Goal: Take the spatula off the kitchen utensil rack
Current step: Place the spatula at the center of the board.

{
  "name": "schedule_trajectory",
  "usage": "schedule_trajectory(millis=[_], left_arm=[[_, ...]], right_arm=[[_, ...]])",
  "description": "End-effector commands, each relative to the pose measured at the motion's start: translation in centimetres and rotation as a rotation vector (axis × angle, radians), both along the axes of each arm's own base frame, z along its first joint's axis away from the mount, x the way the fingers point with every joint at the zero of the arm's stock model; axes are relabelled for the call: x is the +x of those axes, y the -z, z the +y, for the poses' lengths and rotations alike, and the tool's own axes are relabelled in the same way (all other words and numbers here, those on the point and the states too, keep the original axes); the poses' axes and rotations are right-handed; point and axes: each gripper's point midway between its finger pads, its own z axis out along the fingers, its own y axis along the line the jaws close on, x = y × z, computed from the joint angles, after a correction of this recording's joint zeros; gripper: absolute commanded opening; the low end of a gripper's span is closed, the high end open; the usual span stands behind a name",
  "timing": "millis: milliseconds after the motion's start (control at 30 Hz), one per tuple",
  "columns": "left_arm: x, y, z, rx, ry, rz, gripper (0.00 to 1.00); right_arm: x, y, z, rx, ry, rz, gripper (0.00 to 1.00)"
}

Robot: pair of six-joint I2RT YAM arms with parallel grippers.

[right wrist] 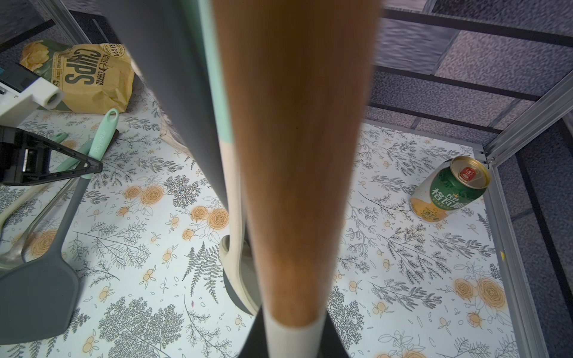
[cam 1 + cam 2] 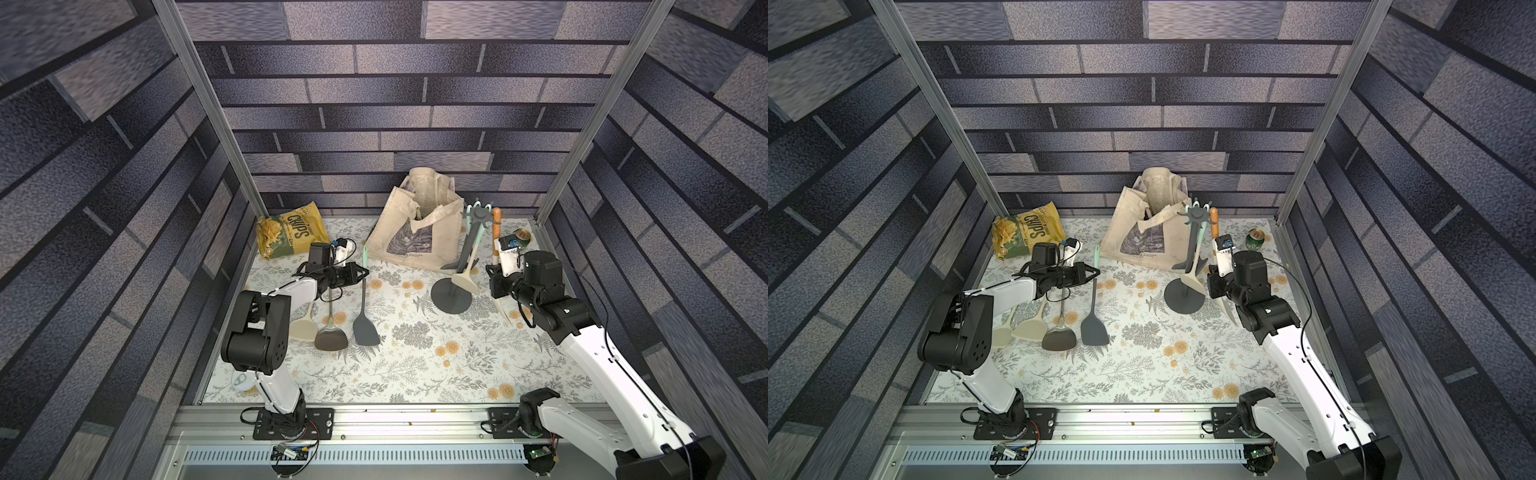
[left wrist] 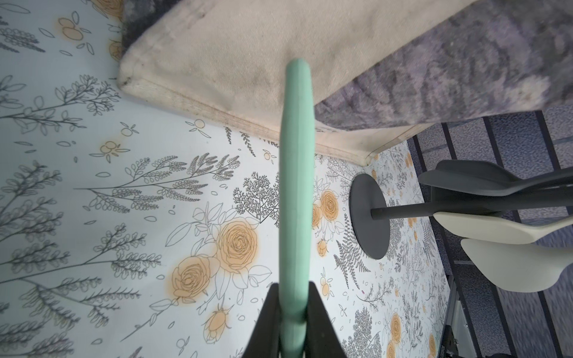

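Right wrist: clamping wood-handled spatula [image 1: 294, 155] in right gripper [image 1: 291, 344], upright, just beside kitchen utensil rack [image 2: 451, 299] top. Clamping mint-handled spatula [image 3: 296, 186] in left gripper [image 3: 294, 322], farther off.

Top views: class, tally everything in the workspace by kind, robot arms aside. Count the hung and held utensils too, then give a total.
Kitchen utensils: 7
Utensil rack: 1
Drink cans: 2
Chips bag: 1
Tote bag: 1
Total: 12

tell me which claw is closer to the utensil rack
Right. The right claw, shut on a wooden-handled spatula, is just beside the rack; the left claw, holding a mint-handled spatula, is farther off across the mat.
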Motion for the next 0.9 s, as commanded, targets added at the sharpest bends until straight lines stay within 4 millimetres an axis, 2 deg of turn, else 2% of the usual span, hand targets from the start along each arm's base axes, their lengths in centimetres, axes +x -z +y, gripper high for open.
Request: schedule_trajectory(millis=[0,233,767,867], left_arm=[[0.9,0.2,0.1,-0.020,0.000,-0.008,0.00],[1.5,2.2,0.0,-0.004,0.011,0.017,0.00],[1.4,8.4,0.4,0.023,-0.018,0.135,0.01],[1.3,9.2,0.3,0.024,-0.025,0.153,0.04]], right_arm=[[-0.5,0.1,0.0,0.011,-0.002,-0.001,0.00],[-0.9,-0.4,0.3,0.036,-0.018,-0.010,0.00],[-0.5,0.5,0.1,0.007,-0.008,0.024,0.00],[-0.4,0.7,0.1,0.003,-0.006,0.028,0.00]])
